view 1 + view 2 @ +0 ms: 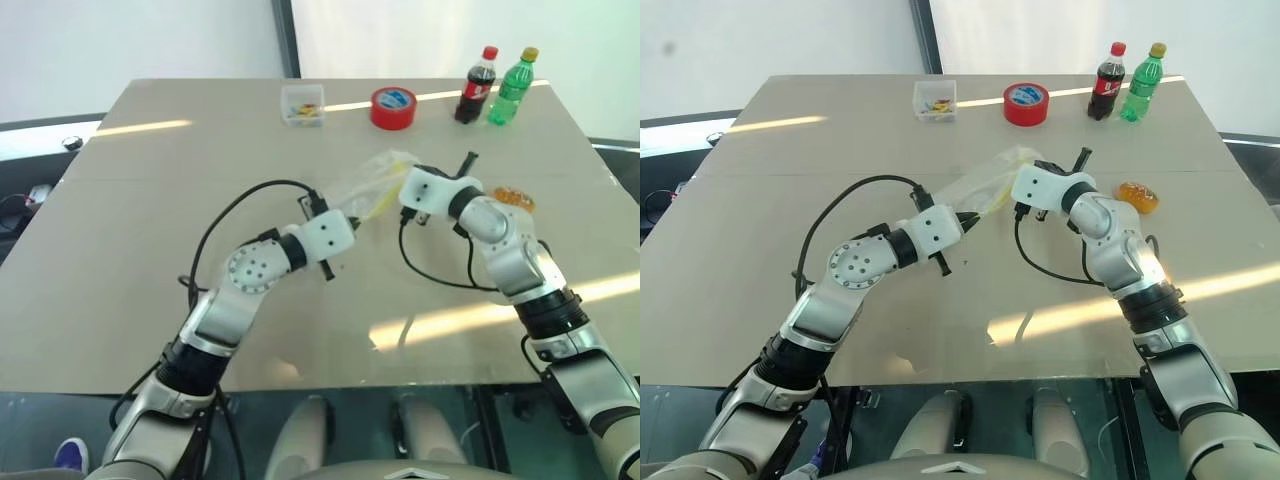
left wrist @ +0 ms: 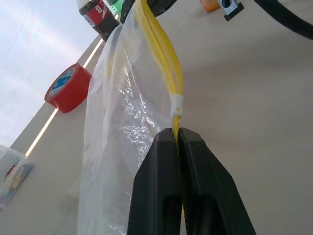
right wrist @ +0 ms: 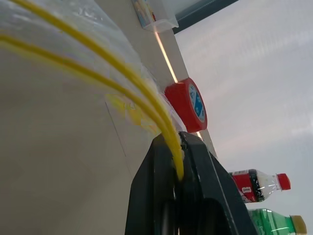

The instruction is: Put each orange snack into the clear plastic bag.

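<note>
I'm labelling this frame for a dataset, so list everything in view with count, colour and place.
clear plastic bag: one, see-through with yellow strip, held above mid-table between both grippers.
orange snack: one seen, orange, on table beside the right arm.
tape roll: one, red, far side of table.
small box: one, clear, far side, left of the tape.
cola bottle: one, dark with red cap, far right.
green bottle: one, green with yellow cap, beside the cola.
table: one, beige.
left gripper: black, shut on the bag's yellow strip.
right gripper: black, shut on the strip's other end.
</note>
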